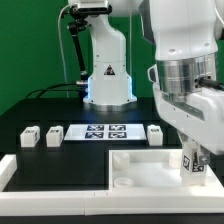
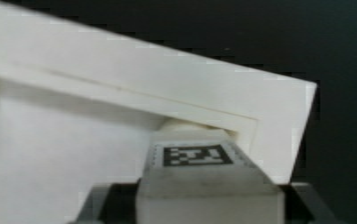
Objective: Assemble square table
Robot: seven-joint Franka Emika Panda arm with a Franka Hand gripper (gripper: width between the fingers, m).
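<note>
Black table point(image 1: 40, 112), dark green backdrop. My gripper point(image 2: 196, 200) is clamped on a tagged leg point(image 2: 196, 158) at the square tabletop point(image 1: 140, 165) corner, on the exterior view's right. Farther back, three loose legs point(image 1: 52, 133) flank the marker board point(image 1: 105, 131).

You see a small white leg point(image 2: 201, 188) between the two dark fingers point(image 2: 107, 203) of the gripper point(image 2: 196, 205). The fingers press on both of its sides. A black-and-white tag point(image 2: 196, 155) on the leg faces you. The leg's far end meets the raised corner socket point(image 2: 207, 127) of the white tabletop point(image 2: 104, 90). You cannot tell if it is inside. Past the tabletop, the table point(image 2: 335, 40) is black.
</note>
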